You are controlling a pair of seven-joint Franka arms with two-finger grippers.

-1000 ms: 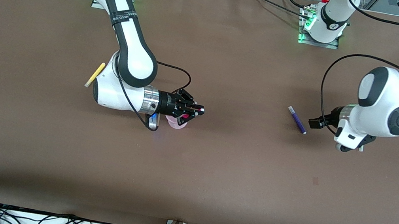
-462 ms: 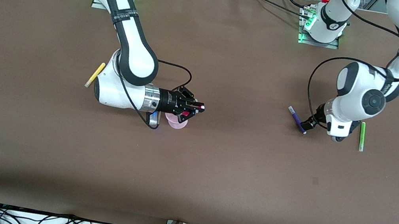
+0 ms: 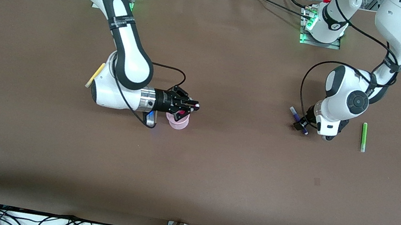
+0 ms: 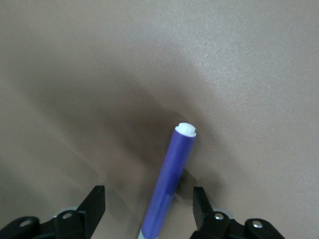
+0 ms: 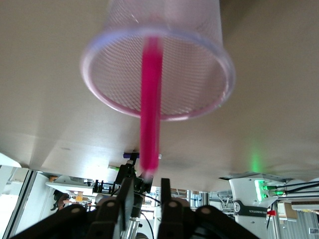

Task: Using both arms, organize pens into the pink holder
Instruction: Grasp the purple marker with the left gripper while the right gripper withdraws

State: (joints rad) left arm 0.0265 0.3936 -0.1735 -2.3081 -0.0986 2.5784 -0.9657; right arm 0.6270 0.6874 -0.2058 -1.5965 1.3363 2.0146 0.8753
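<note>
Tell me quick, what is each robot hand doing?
Left gripper: open, fingers either side of the purple pen lying on the table.
Right gripper: over the pink holder, magenta pen dropping in.

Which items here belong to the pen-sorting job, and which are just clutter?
Job:
- pink holder
- magenta pen, dropping into it from right gripper
- purple pen, between left gripper fingers
- green pen
- yellow pen

Clutter:
- cables past the table edge
</note>
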